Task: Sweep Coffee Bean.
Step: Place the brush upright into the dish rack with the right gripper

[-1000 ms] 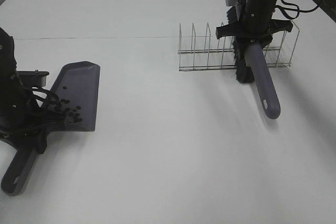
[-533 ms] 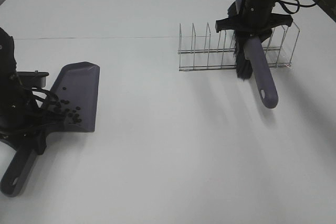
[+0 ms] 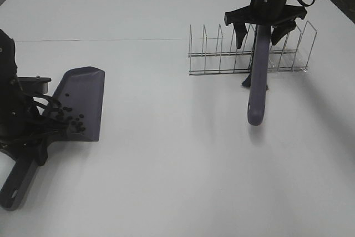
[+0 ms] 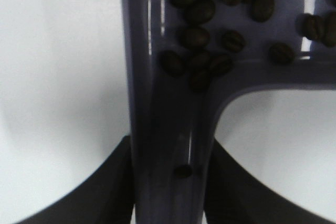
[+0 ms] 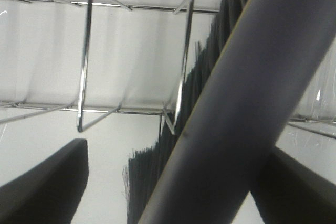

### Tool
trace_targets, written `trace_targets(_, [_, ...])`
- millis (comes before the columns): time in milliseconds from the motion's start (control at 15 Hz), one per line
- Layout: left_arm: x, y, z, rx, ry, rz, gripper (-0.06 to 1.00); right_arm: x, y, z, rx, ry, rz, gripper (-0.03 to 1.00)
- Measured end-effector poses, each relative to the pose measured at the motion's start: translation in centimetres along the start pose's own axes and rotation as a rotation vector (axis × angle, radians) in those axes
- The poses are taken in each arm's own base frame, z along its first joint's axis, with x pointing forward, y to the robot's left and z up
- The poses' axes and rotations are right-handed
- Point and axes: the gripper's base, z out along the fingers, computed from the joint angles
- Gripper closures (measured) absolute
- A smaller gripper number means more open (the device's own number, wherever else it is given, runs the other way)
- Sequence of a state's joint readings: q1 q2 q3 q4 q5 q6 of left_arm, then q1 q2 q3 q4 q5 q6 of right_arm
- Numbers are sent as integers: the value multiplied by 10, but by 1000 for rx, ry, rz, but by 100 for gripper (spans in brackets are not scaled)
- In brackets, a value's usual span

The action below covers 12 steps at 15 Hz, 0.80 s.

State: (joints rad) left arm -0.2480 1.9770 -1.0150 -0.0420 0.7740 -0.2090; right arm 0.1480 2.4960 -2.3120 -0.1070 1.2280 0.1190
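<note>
The left pincer (image 4: pixel 169 171) is closed narrowly on the stem of a grey-purple dustpan (image 3: pixel 83 95), one dark finger (image 4: pixel 107 192) pressed to each side of it. The pan's flat scoop reaches out ahead of the pincer, and its front lip meets the white bench (image 3: pixel 166 159). The coffee beans (image 4: pixel 202 11) lie in the pan just beyond the pincer's fingertips. They are bunched at the back of the scoop where the stem joins it, and a few more are strewn slightly farther out on the pan floor. Well apart from this pincer, across a bare stretch of bench, a thin wire rack (image 3: pixel 213 59) stands under the right pincer (image 3: pixel 259 29). That pincer hangs above the rack with its jaws spread wide. A brush (image 3: pixel 258 90) passes between them. Its black bristles (image 5: pixel 157 161) are down by the rack wires below the pincer, and its long grey-purple handle slants out from beneath the pincer towards the front of the bench. In the right wrist view one fingertip (image 5: pixel 44 182) stands clear of the handle. The other is partly hidden behind it, so whether that one touches the handle cannot be told.
</note>
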Motion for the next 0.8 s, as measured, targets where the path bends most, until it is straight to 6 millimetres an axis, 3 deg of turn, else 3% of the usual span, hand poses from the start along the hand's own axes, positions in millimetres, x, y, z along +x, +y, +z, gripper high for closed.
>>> trace_targets(400, [0,0,0,0,2,0,61,-1,-2,-3,20,-7,-3,23])
trace_targets(600, [0,0,0,0,2,0,61,-2,-4,-19,18,-33,18,23])
trace_targets(800, [0,0,0,0,2,0,61,11,-5,-28,18,2,23,22])
